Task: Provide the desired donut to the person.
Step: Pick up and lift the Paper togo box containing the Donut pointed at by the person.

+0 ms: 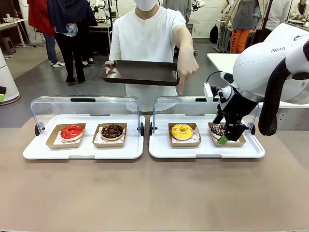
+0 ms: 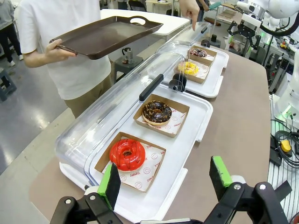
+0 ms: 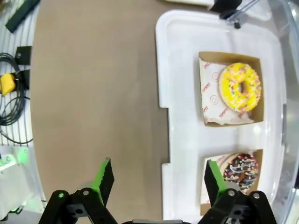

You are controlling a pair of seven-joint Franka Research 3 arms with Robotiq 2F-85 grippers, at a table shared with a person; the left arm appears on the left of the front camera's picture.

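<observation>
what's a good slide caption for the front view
Person holding a brown tray points toward the yellow donut; open right gripper hovers near the rightmost chocolate donut

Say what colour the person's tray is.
The tray is dark brown, clearest in the left wrist view.

Counter [image 1: 154, 193] is showing a smooth, matt brown surface. White trays [image 1: 84, 153] are looking like moulded plastic, faintly glossy — clear lids [image 1: 87, 108] are catching reflections. Donut boxes [image 3: 229, 58] are reading as plain brown cardboard with printed paper liners [image 2: 142, 175]. Red donut [image 2: 127, 154] is gleaming with wet-looking glaze; yellow donut [image 3: 240, 87] is carrying rough sprinkles. Person [image 1: 145, 38] is wearing matt white cloth and holding a dull, dark serving tray [image 1: 142, 72].
</observation>
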